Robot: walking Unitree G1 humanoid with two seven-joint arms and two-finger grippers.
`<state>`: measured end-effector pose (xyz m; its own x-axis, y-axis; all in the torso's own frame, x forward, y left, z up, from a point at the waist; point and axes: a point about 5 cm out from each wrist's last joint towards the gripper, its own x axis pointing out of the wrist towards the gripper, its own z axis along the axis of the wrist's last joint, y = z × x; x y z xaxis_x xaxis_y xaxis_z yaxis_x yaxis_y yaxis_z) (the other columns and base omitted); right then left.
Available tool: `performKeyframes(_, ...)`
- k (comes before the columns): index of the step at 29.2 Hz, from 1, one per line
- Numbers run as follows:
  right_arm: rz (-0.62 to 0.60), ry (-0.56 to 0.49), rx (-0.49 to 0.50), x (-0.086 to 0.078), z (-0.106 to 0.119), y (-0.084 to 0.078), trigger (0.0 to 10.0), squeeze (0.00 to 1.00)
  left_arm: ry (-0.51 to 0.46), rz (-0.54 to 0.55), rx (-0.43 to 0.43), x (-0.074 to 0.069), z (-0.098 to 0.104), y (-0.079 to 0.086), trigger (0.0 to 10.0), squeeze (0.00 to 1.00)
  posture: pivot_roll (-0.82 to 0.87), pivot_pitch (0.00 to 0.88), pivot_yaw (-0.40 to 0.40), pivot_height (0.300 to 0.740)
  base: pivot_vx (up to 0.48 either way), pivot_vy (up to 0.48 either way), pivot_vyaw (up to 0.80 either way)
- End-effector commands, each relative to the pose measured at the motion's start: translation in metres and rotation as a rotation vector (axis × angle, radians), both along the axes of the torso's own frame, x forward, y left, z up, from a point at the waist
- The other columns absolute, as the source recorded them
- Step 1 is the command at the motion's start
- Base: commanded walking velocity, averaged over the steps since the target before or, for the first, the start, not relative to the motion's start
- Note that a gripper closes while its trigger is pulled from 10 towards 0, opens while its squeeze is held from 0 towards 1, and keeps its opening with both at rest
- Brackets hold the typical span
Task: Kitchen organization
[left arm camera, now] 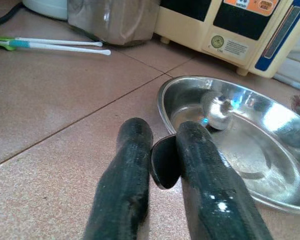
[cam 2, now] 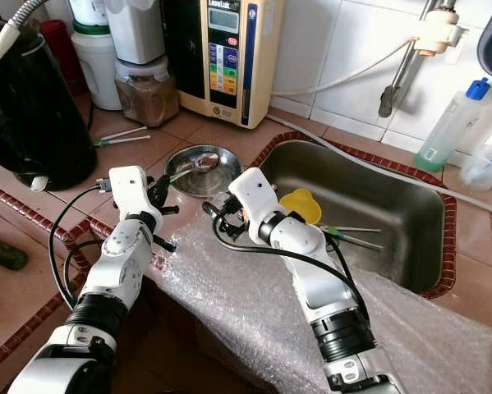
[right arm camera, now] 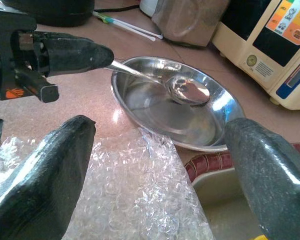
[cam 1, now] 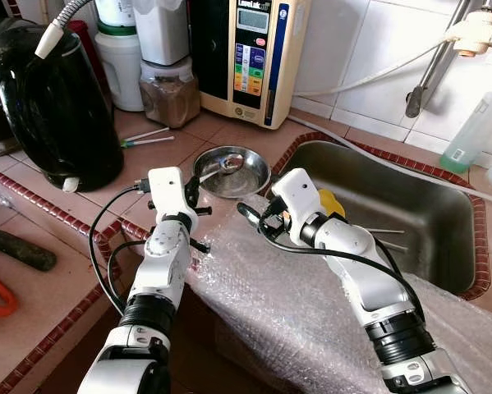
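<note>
Left gripper (left arm camera: 162,165) pinching spoon (right arm camera: 182,90) handle, spoon bowl resting inside steel dish (cam 1: 232,171) just beside sink (cam 1: 410,205), right gripper (right arm camera: 155,165) spread wide, near dish, over bubble wrap (cam 1: 295,304).

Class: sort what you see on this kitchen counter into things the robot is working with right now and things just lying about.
In use:
- spoon, handle gripped by the left pincer, bowl end resting in the dish
- steel dish
- right pincer, open beside the dish

Lying about:
- black kettle
- water purifier
- swabs
- bubble wrap
- sink
</note>
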<state>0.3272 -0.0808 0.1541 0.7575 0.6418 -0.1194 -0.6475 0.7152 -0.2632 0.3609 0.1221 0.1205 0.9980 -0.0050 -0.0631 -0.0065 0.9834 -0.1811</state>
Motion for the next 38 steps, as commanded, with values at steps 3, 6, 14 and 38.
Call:
performKeyframes(3, 0.0, -0.003, -0.016, 0.002, 0.002, -0.002, 10.0, 0.0, -0.001, 0.013, -0.039, 0.004, 0.007, -0.001, 0.0, 0.0, -0.02, 0.0, -0.025, 0.74, 0.0, 0.0, 0.0)
performKeyframes(6, 0.006, -0.009, -0.018, 0.001, 0.002, -0.002, 10.0, 0.0, 0.024, 0.026, -0.105, 0.003, 0.006, 0.0, 0.0, 0.0, -0.03, 0.0, -0.025, 0.74, 0.0, 0.0, 0.0)
performKeyframes(14, -0.004, -0.01, -0.021, 0.005, 0.003, -0.003, 10.0, 0.0, 0.063, 0.055, -0.168, -0.003, 0.006, 0.012, 0.0, 0.0, -0.02, 0.0, -0.026, 0.74, 0.0, 0.0, 0.0)
performKeyframes(38, -0.032, -0.003, -0.033, 0.008, 0.001, -0.006, 10.0, 0.0, 0.319, -0.131, -0.152, -0.034, 0.007, 0.003, 0.0, 0.0, 0.0, 0.0, -0.01, 0.74, 0.0, 0.0, 0.0)
